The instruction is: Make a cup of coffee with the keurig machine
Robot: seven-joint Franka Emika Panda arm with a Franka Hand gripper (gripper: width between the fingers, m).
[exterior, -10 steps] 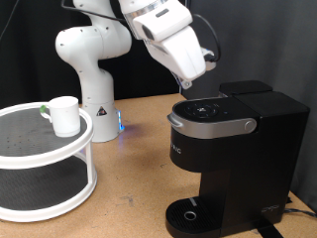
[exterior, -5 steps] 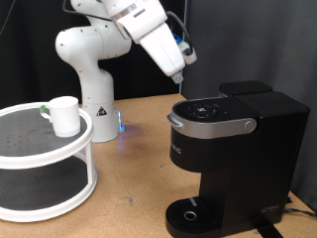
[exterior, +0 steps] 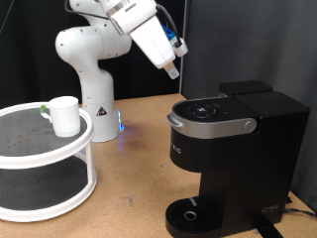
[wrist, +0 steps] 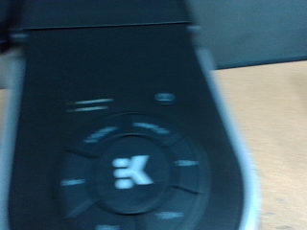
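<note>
1. Black and boxy, with a grey curved lid handle and a silver-rimmed button panel: the keurig machine (exterior: 230, 149), standing on the wooden table (exterior: 129, 174) at the exterior view's right, lid down.
2. White, on the end of the white arm: the gripper (exterior: 174, 69), hanging in the air above and towards the exterior view's left of the machine's top, touching nothing. Nothing seen between the fingers; whether apart or together, cannot tell (tip too small in the exterior view, fingers absent from the wrist view).
3. Filling the wrist view: the machine's round button panel (wrist: 134, 172), blurred, with a pale logo at its middle and faint labels round the ring.
4. Small, plain, white and cylindrical, handle touched with green: the cup (exterior: 63, 115), resting on the upper tier of the round white two-tier stand (exterior: 45, 159) at the exterior view's left, well apart from both gripper and machine.
5. Empty as yet: the round drip base (exterior: 190, 214) under the spout, so no cup in place for brewing.
6. Judged as the step in hand: drawing back from the machine's top. Any button press is best done slowly and squarely over the panel, fingertip centred on one button only, pressing straight down (a slanting push risks catching a neighbouring button or nudging the whole machine).
</note>
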